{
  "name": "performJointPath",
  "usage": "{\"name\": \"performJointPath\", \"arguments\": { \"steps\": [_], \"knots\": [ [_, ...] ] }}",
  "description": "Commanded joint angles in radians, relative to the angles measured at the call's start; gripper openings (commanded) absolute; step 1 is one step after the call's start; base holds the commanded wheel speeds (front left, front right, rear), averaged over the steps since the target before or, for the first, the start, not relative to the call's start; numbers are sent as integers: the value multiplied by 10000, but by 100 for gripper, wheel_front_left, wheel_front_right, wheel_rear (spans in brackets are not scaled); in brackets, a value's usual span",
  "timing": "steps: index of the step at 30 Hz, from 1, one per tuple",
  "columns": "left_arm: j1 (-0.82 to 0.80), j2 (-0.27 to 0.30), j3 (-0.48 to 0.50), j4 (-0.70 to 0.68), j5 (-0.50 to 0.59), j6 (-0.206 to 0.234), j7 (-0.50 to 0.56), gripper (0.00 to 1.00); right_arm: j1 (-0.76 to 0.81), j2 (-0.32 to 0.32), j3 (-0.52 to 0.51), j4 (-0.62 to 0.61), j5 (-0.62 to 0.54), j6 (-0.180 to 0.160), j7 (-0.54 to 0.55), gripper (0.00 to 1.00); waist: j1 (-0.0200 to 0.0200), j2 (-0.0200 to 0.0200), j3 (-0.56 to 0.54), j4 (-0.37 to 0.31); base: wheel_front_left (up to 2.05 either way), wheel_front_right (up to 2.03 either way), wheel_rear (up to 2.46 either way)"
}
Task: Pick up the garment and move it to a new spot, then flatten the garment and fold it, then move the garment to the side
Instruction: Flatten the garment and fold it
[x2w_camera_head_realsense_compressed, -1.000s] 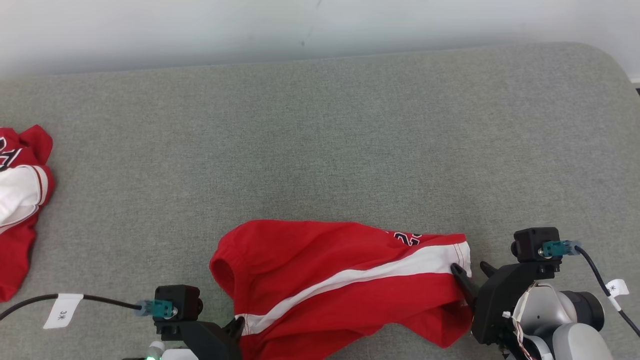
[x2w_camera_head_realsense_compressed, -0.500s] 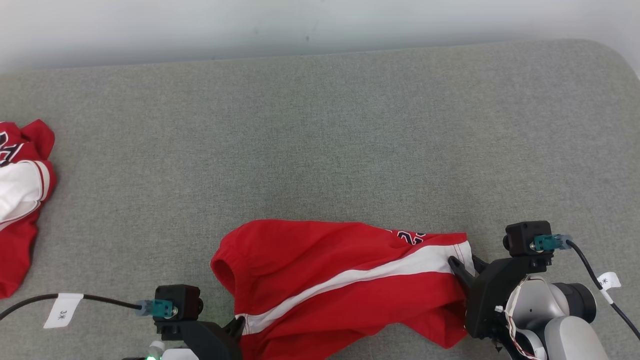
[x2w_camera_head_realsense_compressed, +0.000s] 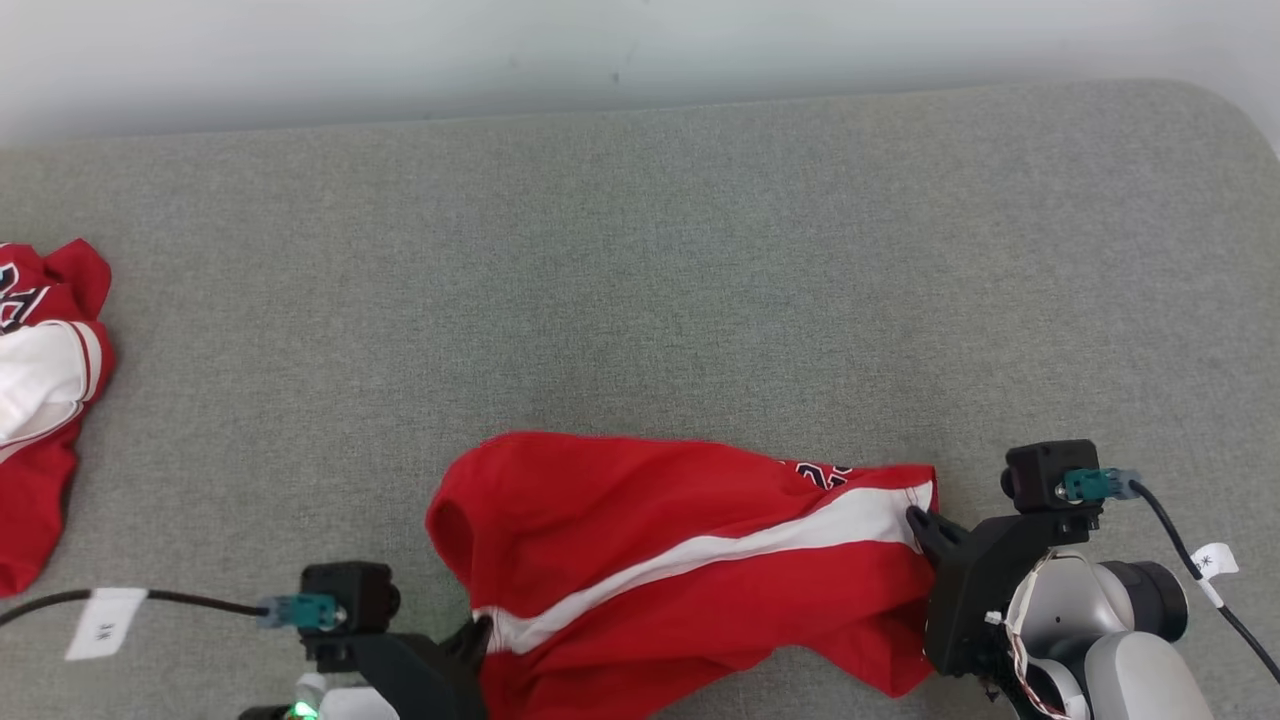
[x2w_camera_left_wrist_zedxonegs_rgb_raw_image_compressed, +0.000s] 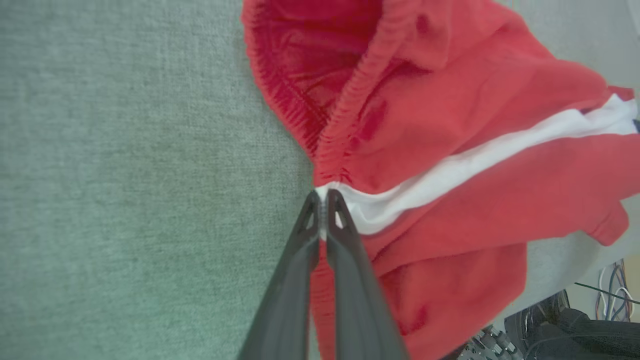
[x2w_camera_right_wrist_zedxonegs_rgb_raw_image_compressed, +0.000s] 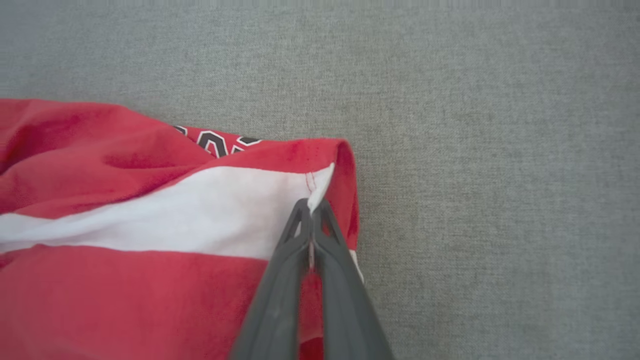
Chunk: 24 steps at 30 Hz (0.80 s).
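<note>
The red basketball shorts with a white side stripe (x2w_camera_head_realsense_compressed: 650, 540) lie crumpled at the near edge of the grey fabric-covered surface (x2w_camera_head_realsense_compressed: 640, 250), about midway along it, with part of the cloth hanging over that edge. The elastic waistband (x2w_camera_left_wrist_zedxonegs_rgb_raw_image_compressed: 350, 100) gapes open toward the left and the leg hem (x2w_camera_right_wrist_zedxonegs_rgb_raw_image_compressed: 345, 190) points right, with a printed number half hidden in a fold just behind it.

The left gripper (x2w_camera_left_wrist_zedxonegs_rgb_raw_image_compressed: 322, 200) is closed tight on the waistband exactly where the white stripe (x2w_camera_right_wrist_zedxonegs_rgb_raw_image_compressed: 200, 210) ends, the cloth nipped between its fingertips. The right gripper (x2w_camera_right_wrist_zedxonegs_rgb_raw_image_compressed: 312, 205) is closed on the other end of that stripe, pinching the hem corner so that a small white peak stands up above its tips. Both pincers therefore grip the same garment at opposite ends of one side seam.

The cloth looks thin, light and limp, and probably somewhat slick. It should sag between the two holds and offer no stiffness of its own. The seamed, doubled edges are the sensible places to hold, since they are thicker and less likely to slide out. Only a small bite of the hem is caught, so it could slip under a sharp pull.

A second red and white garment (x2w_camera_head_realsense_compressed: 40, 400) lies bunched at the left edge, well apart.
</note>
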Motion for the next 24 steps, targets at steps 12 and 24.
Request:
{"name": "performJointPath", "arguments": {
  "steps": [12, 24],
  "knots": [
    [-126, -1216, 2037, -719, -1877, -1286, -2130, 0, -673, 0, -104, -1117, 1805, -22, -1461, 0, 0, -1, 93, -13, 0, 0, 0],
    [-4074, -1956, 4131, 467, -3651, -2052, -2438, 0, -5060, -1240, 1239, -203, 3263, -22, -3134, 0, 0, -1, 1859, -307, 0, 0, 0]
  ]
}}
